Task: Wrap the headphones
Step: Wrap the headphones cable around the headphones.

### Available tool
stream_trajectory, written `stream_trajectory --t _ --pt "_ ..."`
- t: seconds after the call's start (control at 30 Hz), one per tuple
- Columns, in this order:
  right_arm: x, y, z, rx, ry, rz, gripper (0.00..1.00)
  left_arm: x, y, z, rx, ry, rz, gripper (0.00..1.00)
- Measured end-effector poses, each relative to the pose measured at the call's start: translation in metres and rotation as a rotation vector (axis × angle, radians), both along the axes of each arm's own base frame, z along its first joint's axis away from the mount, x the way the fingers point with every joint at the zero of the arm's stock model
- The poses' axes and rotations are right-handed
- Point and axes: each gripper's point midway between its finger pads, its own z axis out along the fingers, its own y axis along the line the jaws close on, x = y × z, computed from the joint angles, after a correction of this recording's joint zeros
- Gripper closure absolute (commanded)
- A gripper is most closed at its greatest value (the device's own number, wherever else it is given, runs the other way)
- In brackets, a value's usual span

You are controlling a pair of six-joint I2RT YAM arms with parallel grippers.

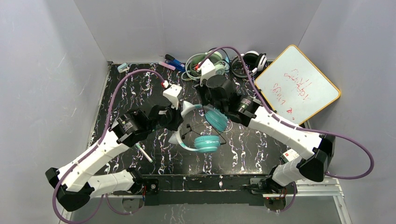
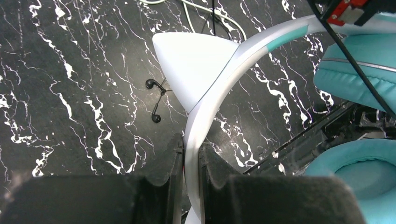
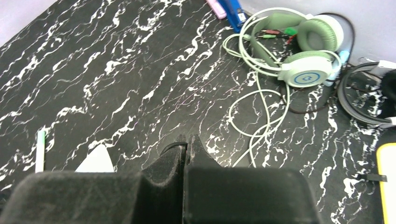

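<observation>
While between grey walls [image 1: 46, 70], marbled table [image 1: 261, 150]; left jaws tight on teal headphones' [image 1: 207, 143] band, right jaws together.

I see a yellow-framed whiteboard [image 1: 297, 84] with red scribble, tilted at far right. Blue marker [image 3: 233, 11] and pink marker [image 3: 215, 7] side by side at the far wall. White pen [image 1: 144, 153] near left on the black marbled table [image 1: 254, 147]. Small black earbuds [image 2: 155, 100] are tangled with the teal headphones.
</observation>
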Motion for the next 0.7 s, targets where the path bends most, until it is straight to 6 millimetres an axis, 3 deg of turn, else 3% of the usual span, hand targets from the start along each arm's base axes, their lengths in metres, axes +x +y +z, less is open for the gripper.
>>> stream_trajectory --t 0.2,0.5,0.7 --pt "-0.006 -0.003 -0.012 0.017 0.077 0.106 0.83 -0.009 -0.005 0.004 -0.033 0.015 -0.046 1.00" --pt "-0.020 -0.033 -0.029 0.103 0.149 0.273 0.74 -0.032 -0.007 0.035 -0.163 0.007 -0.109 1.00" --pt "-0.046 -0.027 -0.036 0.191 0.125 0.431 0.59 -0.036 -0.011 0.065 -0.224 0.045 -0.088 1.00"
